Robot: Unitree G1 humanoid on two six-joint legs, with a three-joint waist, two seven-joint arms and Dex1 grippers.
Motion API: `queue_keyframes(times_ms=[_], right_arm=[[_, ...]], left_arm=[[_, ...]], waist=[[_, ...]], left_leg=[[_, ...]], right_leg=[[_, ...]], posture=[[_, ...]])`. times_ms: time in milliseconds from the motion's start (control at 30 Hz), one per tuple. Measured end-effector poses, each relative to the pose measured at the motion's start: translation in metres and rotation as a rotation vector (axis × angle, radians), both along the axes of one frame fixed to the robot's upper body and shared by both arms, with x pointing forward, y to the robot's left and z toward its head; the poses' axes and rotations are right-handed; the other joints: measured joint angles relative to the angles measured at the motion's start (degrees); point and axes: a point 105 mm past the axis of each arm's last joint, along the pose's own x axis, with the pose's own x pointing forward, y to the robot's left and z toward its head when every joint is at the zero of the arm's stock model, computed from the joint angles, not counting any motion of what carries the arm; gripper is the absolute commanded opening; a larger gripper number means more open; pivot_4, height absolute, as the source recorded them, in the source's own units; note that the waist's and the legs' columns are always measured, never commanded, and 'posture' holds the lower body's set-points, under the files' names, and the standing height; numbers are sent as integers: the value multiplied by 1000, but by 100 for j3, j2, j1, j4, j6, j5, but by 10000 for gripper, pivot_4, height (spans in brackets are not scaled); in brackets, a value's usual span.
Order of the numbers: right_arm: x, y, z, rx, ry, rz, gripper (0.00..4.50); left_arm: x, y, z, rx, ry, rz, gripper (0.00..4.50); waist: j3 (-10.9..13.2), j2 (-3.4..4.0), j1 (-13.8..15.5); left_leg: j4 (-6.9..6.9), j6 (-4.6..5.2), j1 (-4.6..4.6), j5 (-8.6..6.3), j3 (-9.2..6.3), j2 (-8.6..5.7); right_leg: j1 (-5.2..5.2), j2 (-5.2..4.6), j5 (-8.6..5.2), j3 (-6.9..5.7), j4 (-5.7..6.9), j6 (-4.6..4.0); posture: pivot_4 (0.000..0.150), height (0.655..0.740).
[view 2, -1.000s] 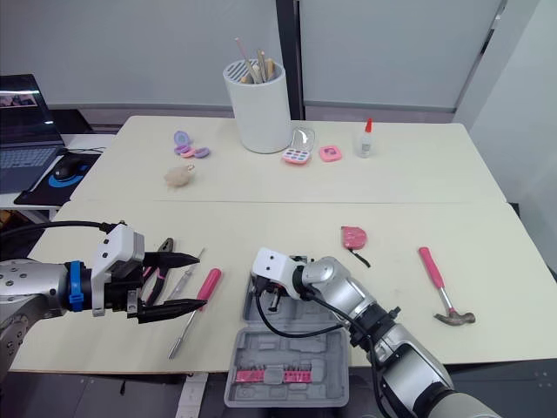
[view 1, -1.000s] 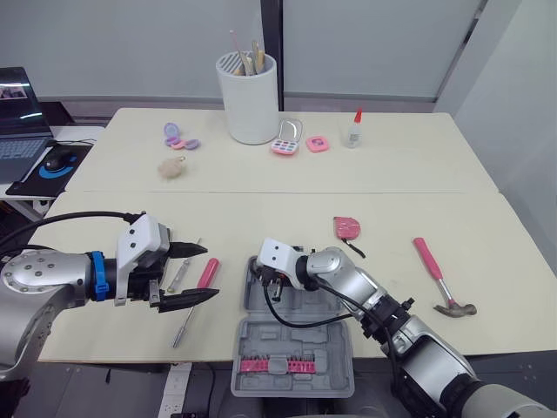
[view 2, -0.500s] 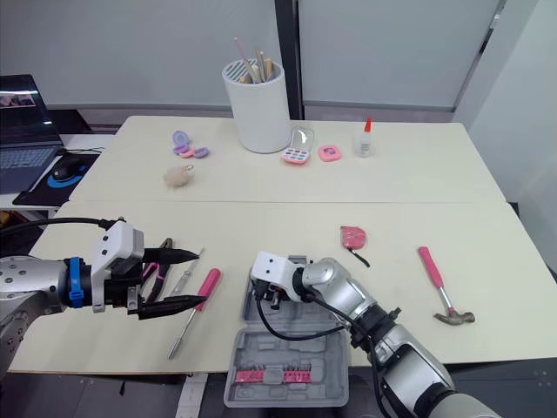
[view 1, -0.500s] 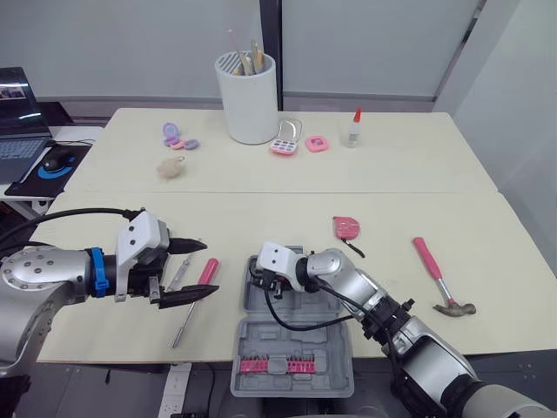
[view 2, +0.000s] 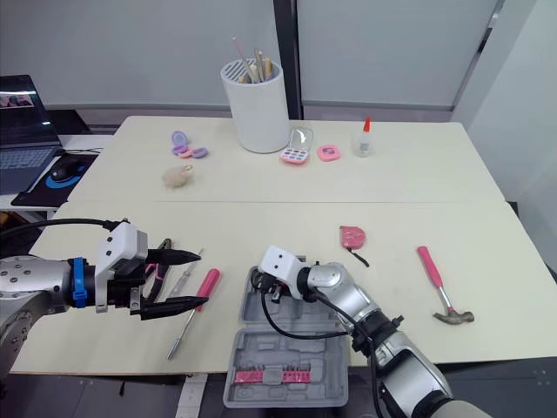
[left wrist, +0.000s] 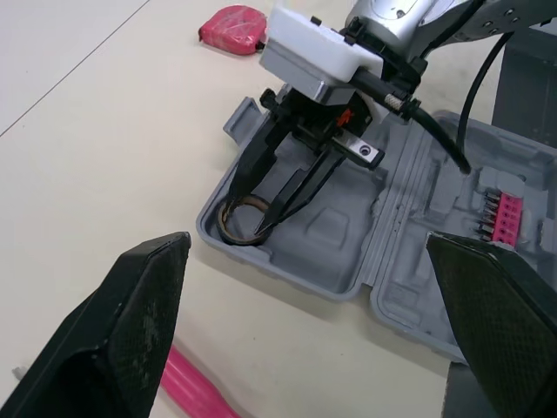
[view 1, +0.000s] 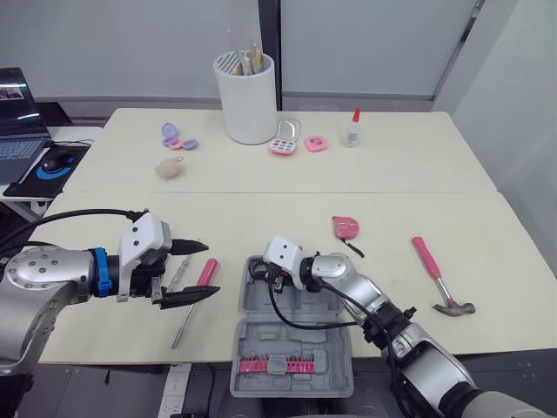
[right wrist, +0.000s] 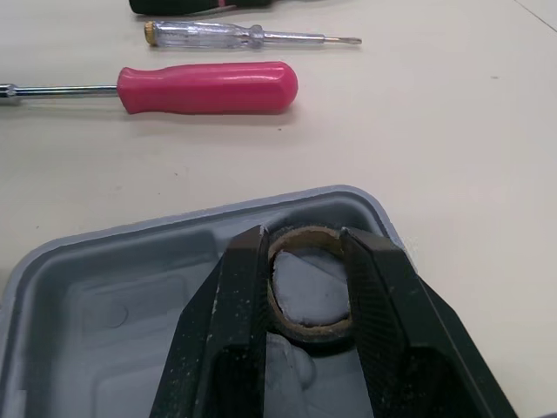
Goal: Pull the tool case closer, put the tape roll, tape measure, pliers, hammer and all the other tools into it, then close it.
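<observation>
The grey tool case (view 1: 300,338) lies open at the table's front edge. My right gripper (view 1: 261,280) reaches into its far-left corner, part open around the brown tape roll (right wrist: 309,329), which rests low in the tray (left wrist: 235,233). My left gripper (view 1: 211,270) hovers open over the pink screwdriver (view 1: 206,272), the clear-handled screwdriver (view 1: 180,274) and the pliers (view 2: 161,261). The pink tape measure (view 1: 346,226) lies beyond the case. The pink-handled hammer (view 1: 439,279) lies at the right.
A row of pink bits (view 1: 270,364) sits in the case's near half, which overhangs the table edge. At the back stand a white brush holder (view 1: 249,96), a glue bottle (view 1: 352,131) and small cosmetic cases (view 1: 287,139). A laptop (view 1: 17,113) is off to the left.
My right wrist has shifted slightly to the right over the case's corner, still around the tape roll. The left gripper has stayed open in about the same place.
</observation>
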Motion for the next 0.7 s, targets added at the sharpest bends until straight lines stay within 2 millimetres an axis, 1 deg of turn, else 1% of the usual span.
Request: queue_keyframes(times_ms=[33,267,433,500,567,633,667,700], right_arm=[[1,-1,-4,-8,-1,-10,14232],[4,-1,-5,-33,-31,-13,14232],[3,0,-3,-21,-20,0,14232],[3,-2,0,10,0,-12,14232],[3,-6,14,75,17,-17,14232],[5,-14,38,133,-6,-3,14232],[6,-22,54,162,-30,7,14232],[6,-31,66,173,-47,18,14232]], left_arm=[[0,0,0,0,0,0,45000],[0,0,0,1,0,3,45000],[-1,1,-2,2,1,1,45000],[-1,0,-1,1,-4,-1,45000],[1,3,-2,-5,0,12,45000],[3,9,-3,-14,7,36,45000],[4,13,-2,-21,8,57,45000],[6,17,-2,-27,7,72,45000]], waist=[[0,0,0],[-1,-1,1],[0,0,1],[0,0,3],[2,2,5],[4,2,11],[3,1,13],[4,2,14]], left_leg=[[0,0,0,0,0,-1],[0,0,3,0,-2,3],[0,0,2,0,0,3],[0,0,0,0,-1,3],[0,0,0,0,0,4],[0,0,-2,0,-1,6],[0,0,-2,0,-1,6],[0,0,-2,0,-1,6]], right_leg=[[0,0,0,0,0,0],[2,2,1,-2,1,-1],[2,1,1,-1,1,-1],[1,1,1,-2,1,-2],[0,1,1,-1,1,-2],[-1,1,1,-3,1,-2],[-1,1,1,-4,0,-2],[-1,1,1,-4,-1,-2]], posture=[[1500,7400],[1500,7400],[1500,7400],[1500,7400],[1500,7400],[1500,7400],[1500,7400],[1500,7400]])
